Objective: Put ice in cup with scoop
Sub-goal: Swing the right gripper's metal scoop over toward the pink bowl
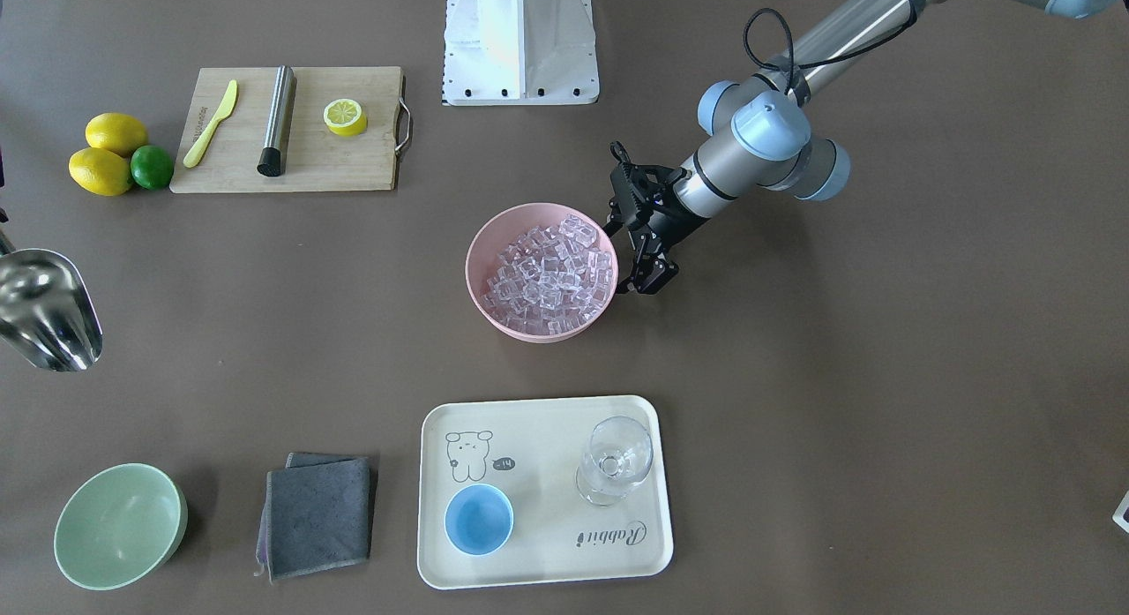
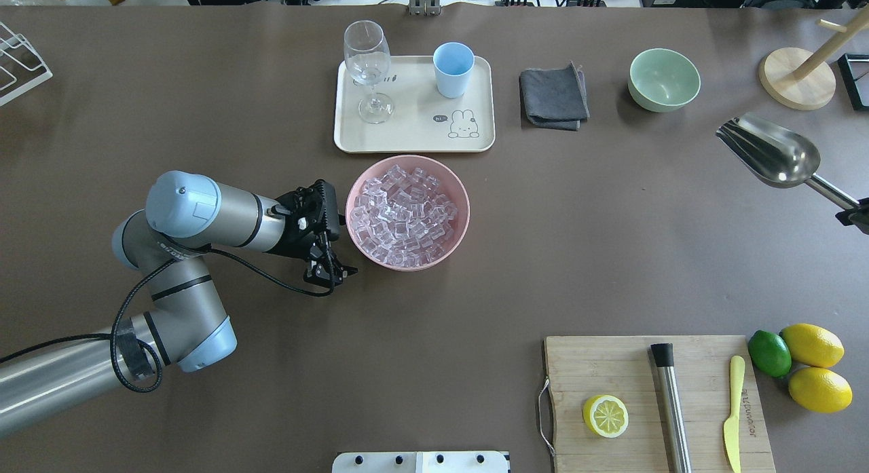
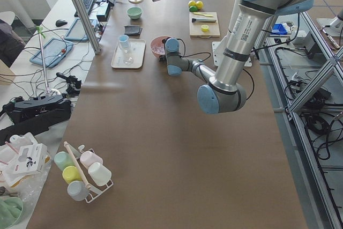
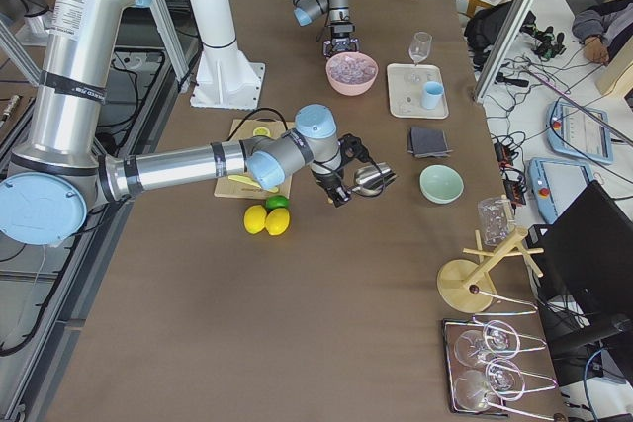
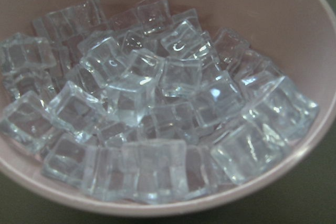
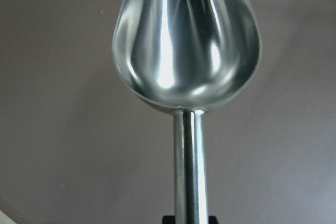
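The ice (image 1: 551, 275) is a heap of clear cubes filling a pink bowl (image 2: 407, 266) at mid-table. It also fills the left wrist view (image 5: 157, 103). My left gripper (image 2: 339, 230) is open, level with the bowl's rim on my left side, and holds nothing. My right gripper (image 2: 857, 216) is shut on the handle of the steel scoop (image 2: 770, 150). It holds the scoop in the air far to my right. The scoop's trough (image 6: 186, 40) is empty. The light-blue cup (image 2: 453, 69) stands empty on a cream tray (image 2: 407, 137) beyond the bowl.
A clear stemmed glass (image 2: 367, 59) stands on the tray beside the cup. A grey cloth (image 2: 553, 96) and a pale green bowl (image 2: 664, 79) lie to the tray's right. Near me on the right, a cutting board (image 2: 611, 364) carries a lemon half, a steel cylinder and a plastic knife, with lemons and a lime (image 2: 769, 353) beside it.
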